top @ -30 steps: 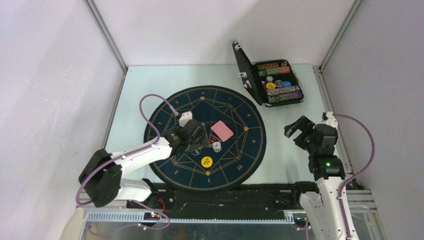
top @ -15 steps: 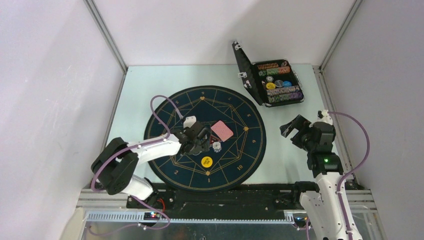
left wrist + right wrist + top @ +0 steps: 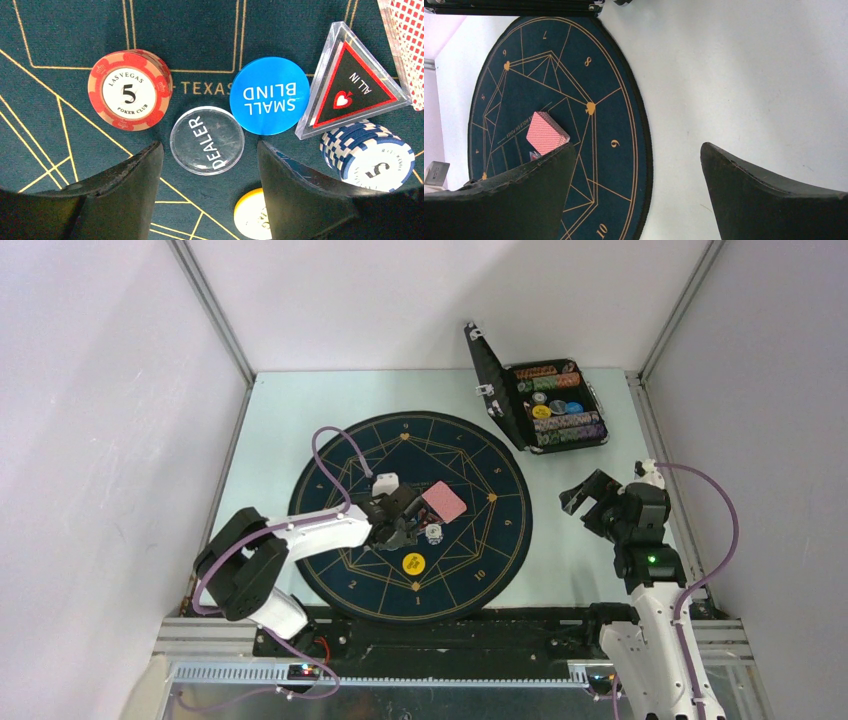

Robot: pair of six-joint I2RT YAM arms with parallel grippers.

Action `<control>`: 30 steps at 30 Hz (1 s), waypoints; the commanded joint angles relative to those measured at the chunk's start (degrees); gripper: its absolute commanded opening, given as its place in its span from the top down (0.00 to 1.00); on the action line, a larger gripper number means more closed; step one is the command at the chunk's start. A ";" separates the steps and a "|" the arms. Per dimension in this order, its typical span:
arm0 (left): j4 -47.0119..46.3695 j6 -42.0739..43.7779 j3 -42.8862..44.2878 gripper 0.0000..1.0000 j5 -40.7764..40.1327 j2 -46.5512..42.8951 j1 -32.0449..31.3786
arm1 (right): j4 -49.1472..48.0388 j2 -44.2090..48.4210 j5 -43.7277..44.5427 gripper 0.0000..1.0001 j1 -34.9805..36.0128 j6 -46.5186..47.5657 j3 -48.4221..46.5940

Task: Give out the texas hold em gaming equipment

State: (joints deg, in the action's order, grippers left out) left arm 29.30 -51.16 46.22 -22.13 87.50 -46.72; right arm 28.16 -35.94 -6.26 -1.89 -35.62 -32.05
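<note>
Two sets of jaws are found spread, with nothing gripped in either. Nearest the arm bases, a yellow disc (image 3: 413, 562) is laid flat on the round dark-blue mat (image 3: 330, 570), and its rim is glimpsed low between the fingers in the left wrist view. Just beyond it the left gripper (image 3: 210, 147) is poised low over the middle of the mat. Its jaws are set on either side of a clear DEALER disc (image 3: 207, 140), and a thin strip of mat is left showing at each side, so no contact is made. Left of that disc, and a little farther off, a stack of red-and-cream chips (image 3: 129, 90) marked 5 is stood. Beyond the disc to the right, a blue SMALL BLIND disc (image 3: 270, 95) is laid flat. A clear triangular ALL IN marker (image 3: 350, 92) is placed just beside it; whether the two touch cannot be told. A stack of blue-and-white chips (image 3: 367, 155) is stood against the marker's near side. Farther on, a deck of red-backed cards (image 3: 444, 502) is rested on the mat. Off to the right, the right gripper (image 3: 590, 502) is held wide above the bare pale table (image 3: 270, 410), well apart from all the pieces. At the far right corner a black hinged case (image 3: 545, 405) is stood open, with rows of chips packed inside.
</note>
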 commanded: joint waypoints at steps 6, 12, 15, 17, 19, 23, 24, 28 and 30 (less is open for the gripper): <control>-1.34 -2.09 -1.05 0.31 0.82 0.92 -0.59 | -1.48 0.21 0.16 0.03 -0.22 -0.27 -0.10; -1.09 -2.76 -1.12 0.34 -0.62 2.03 -0.62 | -1.52 0.33 0.11 0.03 -0.22 -0.06 -0.03; -0.97 -2.73 -0.88 0.40 -0.72 2.51 -0.65 | -1.42 0.83 0.28 0.03 -0.25 -0.06 -0.03; -0.53 -2.92 -0.79 0.43 -0.85 2.75 -0.61 | -1.44 0.95 0.28 0.03 -0.23 -0.07 -0.03; 0.17 -3.12 -0.89 0.47 -0.85 2.91 -0.65 | -1.32 1.07 0.29 0.03 -0.22 -0.07 -0.03; 0.77 -3.28 -1.66 0.55 -0.69 2.25 -0.67 | -1.43 0.82 -0.02 0.03 -0.24 -0.15 -0.03; 0.65 -3.22 -1.79 0.56 -0.39 1.77 -0.66 | -1.39 0.75 -0.06 0.03 -0.22 -0.15 -0.03; 1.56 -2.26 -1.58 0.63 -1.06 0.94 -1.21 | -1.39 0.62 -0.15 0.03 -0.22 -0.10 0.02; 2.75 -1.67 -0.73 0.68 -1.80 0.87 -1.62 | -1.39 0.61 -0.09 0.03 -0.26 -0.14 -0.02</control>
State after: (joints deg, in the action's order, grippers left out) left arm 28.67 -52.53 46.09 -23.51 88.07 -47.48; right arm 28.18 -35.38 -6.26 -1.89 -35.62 -32.03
